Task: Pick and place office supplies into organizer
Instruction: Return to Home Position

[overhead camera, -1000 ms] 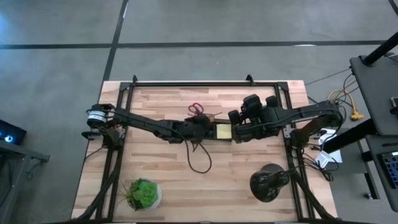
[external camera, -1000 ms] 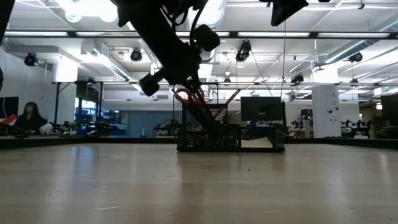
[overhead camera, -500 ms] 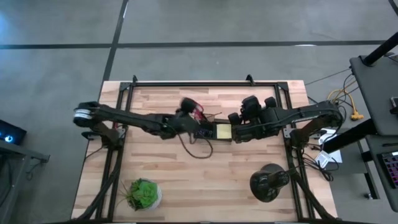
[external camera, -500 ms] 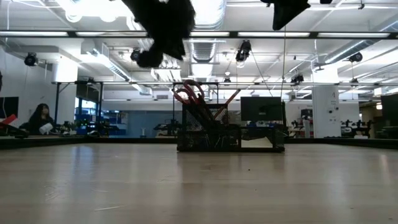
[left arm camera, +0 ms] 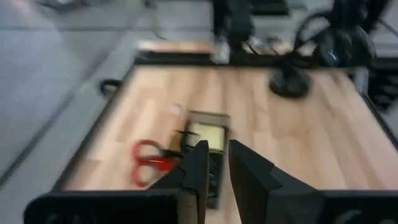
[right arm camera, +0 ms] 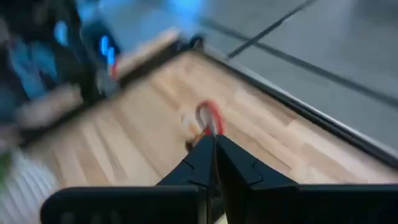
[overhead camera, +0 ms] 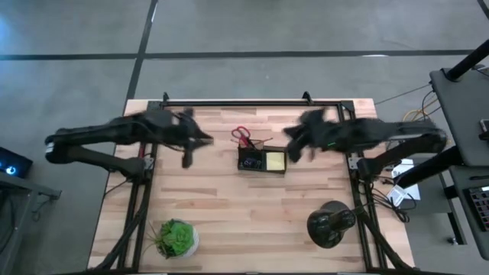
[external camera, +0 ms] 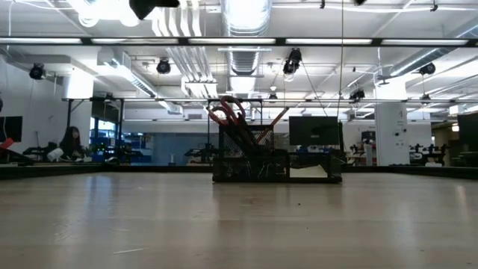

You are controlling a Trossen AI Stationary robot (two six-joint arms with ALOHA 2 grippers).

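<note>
Left end effector (left arm camera: 216,145); scissors (overhead camera: 242,136) leaning, handles-up

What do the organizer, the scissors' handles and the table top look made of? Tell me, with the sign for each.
Organizer: black wire mesh, likely painted metal, since the room shows through its walls in the low view. Scissors: smooth red handle loops, probably plastic; the blades are out of sight. Table: pale wood planks with a matte look, seams and grain showing.
</note>
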